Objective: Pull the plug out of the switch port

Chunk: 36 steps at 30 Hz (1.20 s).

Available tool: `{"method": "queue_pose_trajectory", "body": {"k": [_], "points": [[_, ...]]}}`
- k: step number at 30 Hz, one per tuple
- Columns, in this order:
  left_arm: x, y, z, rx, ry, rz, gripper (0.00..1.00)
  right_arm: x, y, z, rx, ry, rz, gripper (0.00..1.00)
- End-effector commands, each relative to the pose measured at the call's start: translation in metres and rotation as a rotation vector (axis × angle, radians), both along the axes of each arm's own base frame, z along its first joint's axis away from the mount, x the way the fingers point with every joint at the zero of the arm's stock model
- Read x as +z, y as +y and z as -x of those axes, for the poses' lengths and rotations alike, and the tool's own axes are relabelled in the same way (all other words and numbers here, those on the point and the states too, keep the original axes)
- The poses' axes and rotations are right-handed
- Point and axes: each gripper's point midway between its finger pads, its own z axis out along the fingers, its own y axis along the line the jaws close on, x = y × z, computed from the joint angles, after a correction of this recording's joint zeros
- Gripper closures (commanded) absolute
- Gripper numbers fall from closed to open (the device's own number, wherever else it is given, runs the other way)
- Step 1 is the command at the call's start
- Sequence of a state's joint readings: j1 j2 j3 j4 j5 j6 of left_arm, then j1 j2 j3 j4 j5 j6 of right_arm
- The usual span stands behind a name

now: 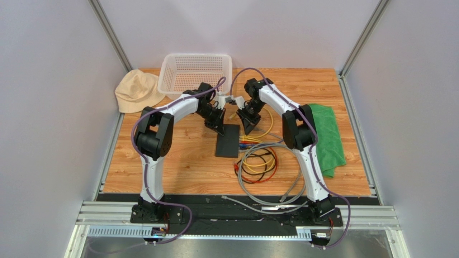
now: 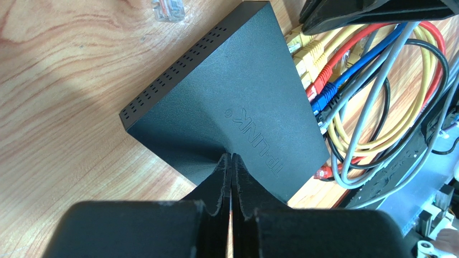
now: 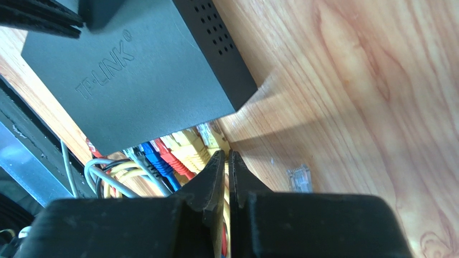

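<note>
Top external view: the switch (image 1: 228,141) lies flat near the middle of the desk (image 1: 178,161), with its long sides running up and down the frame. The left gripper (image 1: 217,124) comes down on its upper left corner. The right gripper (image 1: 249,127) points down just beside its upper right corner. Coloured plugs (image 1: 244,143) enter the switch's right edge, and their cables (image 1: 258,161) coil on the desk to its lower right. A white basket (image 1: 196,72) stands at upper middle with a beige hat (image 1: 136,91) to its left. A green cloth (image 1: 326,137) lies at the right.

Left wrist view: the left gripper (image 2: 231,157) has its fingers pressed together with nothing between them. Its tips meet the black top of the switch (image 2: 231,91) near its lower corner. Along the switch's right edge sit yellow plugs (image 2: 303,54), a red plug (image 2: 322,81) and a blue plug (image 2: 325,100). A loose clear plug (image 2: 168,9) lies on the desk at upper left.

Right wrist view: the right gripper (image 3: 226,156) is drawn to a thin slit, its tips right at the yellow plugs (image 3: 188,150) below the switch (image 3: 140,80). Yellow shows inside the slit, but whether the fingers pinch a cable or a plug cannot be told. The left gripper (image 3: 40,16) sits on the switch at upper left, and the loose clear plug (image 3: 299,177) lies on the desk to the right of the tips.
</note>
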State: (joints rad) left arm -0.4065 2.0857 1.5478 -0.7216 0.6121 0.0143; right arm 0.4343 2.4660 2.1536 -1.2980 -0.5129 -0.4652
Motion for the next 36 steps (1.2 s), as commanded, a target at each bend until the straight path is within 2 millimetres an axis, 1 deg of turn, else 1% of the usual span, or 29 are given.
{"method": "queue_pose_trajectory", "body": {"k": [1, 3, 4, 6, 7, 8, 10, 11, 13, 15, 16, 17, 19, 20, 22, 23, 24, 26, 27, 28, 29, 31, 32, 33, 34, 35, 36], "points": [[0.0, -0.004, -0.008, -0.025, -0.042, -0.006, 1.0, -0.012, -0.04, -0.01, 0.002, -0.051, 0.142, 1.0], [-0.001, -0.003, -0.009, -0.023, -0.038, -0.007, 1.0, -0.003, -0.042, -0.017, -0.014, -0.083, 0.134, 1.0], [-0.001, -0.003, -0.008, -0.024, -0.036, -0.008, 1.0, -0.003, -0.045, -0.019, -0.019, -0.094, 0.146, 1.0], [0.0, -0.004, -0.009, -0.024, -0.04, -0.005, 1.0, 0.002, -0.054, -0.025, -0.017, -0.128, 0.175, 0.94], [0.0, -0.003, -0.009, -0.024, -0.039, -0.007, 1.0, 0.002, -0.058, -0.024, -0.016, -0.127, 0.184, 0.9], [-0.001, -0.003, -0.009, -0.025, -0.039, -0.008, 1.0, 0.007, -0.064, -0.026, -0.02, -0.136, 0.181, 0.84], [0.0, -0.003, -0.009, -0.024, -0.042, -0.008, 1.0, 0.008, -0.071, -0.021, -0.016, -0.119, 0.179, 0.76], [-0.001, -0.003, -0.009, -0.027, -0.042, -0.008, 1.0, 0.012, -0.077, -0.019, -0.02, -0.114, 0.175, 0.72], [-0.001, -0.003, -0.009, -0.024, -0.041, -0.008, 1.0, 0.011, -0.088, -0.017, -0.004, -0.116, 0.2, 0.69], [-0.001, -0.003, -0.009, -0.025, -0.04, -0.007, 1.0, 0.006, -0.107, -0.017, -0.002, -0.123, 0.254, 0.69], [-0.001, -0.003, -0.01, -0.024, -0.041, -0.008, 1.0, 0.004, -0.113, -0.018, -0.007, -0.124, 0.268, 0.69], [0.0, -0.003, -0.009, -0.025, -0.04, -0.007, 1.0, 0.003, -0.125, -0.023, -0.033, -0.133, 0.282, 0.69], [0.001, -0.003, -0.009, -0.025, -0.042, -0.006, 1.0, 0.002, -0.141, -0.032, -0.068, -0.154, 0.328, 0.69], [0.0, -0.003, -0.009, -0.026, -0.041, -0.007, 1.0, 0.001, -0.157, -0.038, -0.099, -0.159, 0.353, 0.7], [0.001, -0.003, -0.01, -0.026, -0.045, -0.005, 1.0, 0.007, -0.169, -0.051, -0.139, -0.186, 0.357, 0.7], [0.001, -0.003, -0.009, -0.026, -0.046, -0.007, 1.0, 0.009, -0.181, -0.056, -0.168, -0.193, 0.366, 0.7], [0.001, -0.004, -0.009, -0.025, -0.044, -0.004, 1.0, 0.014, -0.186, -0.064, -0.185, -0.215, 0.366, 0.7], [0.002, -0.003, -0.009, -0.028, -0.046, -0.004, 1.0, 0.017, -0.199, -0.072, -0.216, -0.232, 0.38, 0.71], [0.002, -0.004, -0.009, -0.029, -0.046, -0.003, 1.0, 0.022, -0.201, -0.077, -0.228, -0.249, 0.378, 0.71], [0.003, -0.003, -0.01, -0.029, -0.051, -0.001, 1.0, 0.023, -0.205, -0.079, -0.242, -0.25, 0.375, 0.71], [0.006, -0.003, -0.012, -0.029, -0.058, 0.001, 1.0, 0.029, -0.2, -0.08, -0.258, -0.253, 0.341, 0.71], [0.02, -0.006, -0.013, -0.031, -0.069, 0.041, 1.0, 0.037, -0.19, -0.077, -0.266, -0.245, 0.278, 0.7], [0.03, -0.008, -0.016, -0.03, -0.078, 0.067, 1.0, 0.049, -0.175, -0.075, -0.284, -0.241, 0.199, 0.7], [0.049, -0.009, -0.018, -0.023, -0.104, 0.095, 0.99, 0.056, -0.167, -0.073, -0.295, -0.236, 0.155, 0.69], [0.064, -0.006, -0.024, 0.001, -0.124, 0.117, 0.95, 0.07, -0.158, -0.07, -0.3, -0.241, 0.112, 0.68], [0.087, -0.007, -0.032, 0.041, -0.147, 0.144, 0.89, 0.077, -0.147, -0.067, -0.302, -0.229, 0.057, 0.67], [0.119, -0.004, -0.035, 0.059, -0.198, 0.176, 0.74, 0.084, -0.142, -0.064, -0.296, -0.231, 0.036, 0.66]]}}
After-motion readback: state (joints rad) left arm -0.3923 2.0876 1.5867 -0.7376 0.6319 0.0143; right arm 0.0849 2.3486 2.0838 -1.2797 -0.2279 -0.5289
